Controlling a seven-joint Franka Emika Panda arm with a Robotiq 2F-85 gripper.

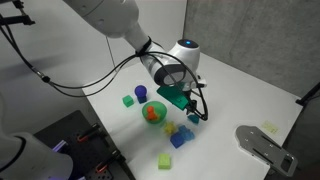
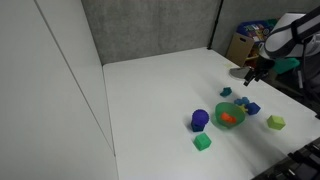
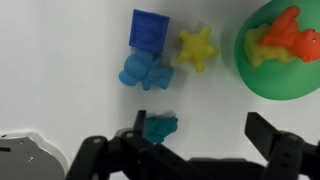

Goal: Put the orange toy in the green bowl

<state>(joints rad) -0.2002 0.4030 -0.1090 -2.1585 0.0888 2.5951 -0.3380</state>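
The orange toy (image 3: pixel 283 40) lies inside the green bowl (image 3: pixel 290 86) at the top right of the wrist view. Both exterior views show it there too: toy (image 1: pixel 152 114) in bowl (image 1: pixel 159 106), and toy (image 2: pixel 229 118) in bowl (image 2: pixel 220 110). My gripper (image 3: pixel 200 132) is open and empty, hovering above the white table beside the bowl. A small teal toy (image 3: pixel 158 128) sits by one of its fingers. The gripper also shows in both exterior views (image 1: pixel 193 113) (image 2: pixel 250 75).
Near the bowl lie a blue cube (image 3: pixel 149 28), a yellow star (image 3: pixel 197 47) and a light-blue toy (image 3: pixel 145 72). A purple cup (image 1: pixel 141 93), a small green cube (image 1: pixel 127 100) and a yellow-green block (image 1: pixel 164 160) stand around it. The table edge runs close by (image 1: pixel 120 150).
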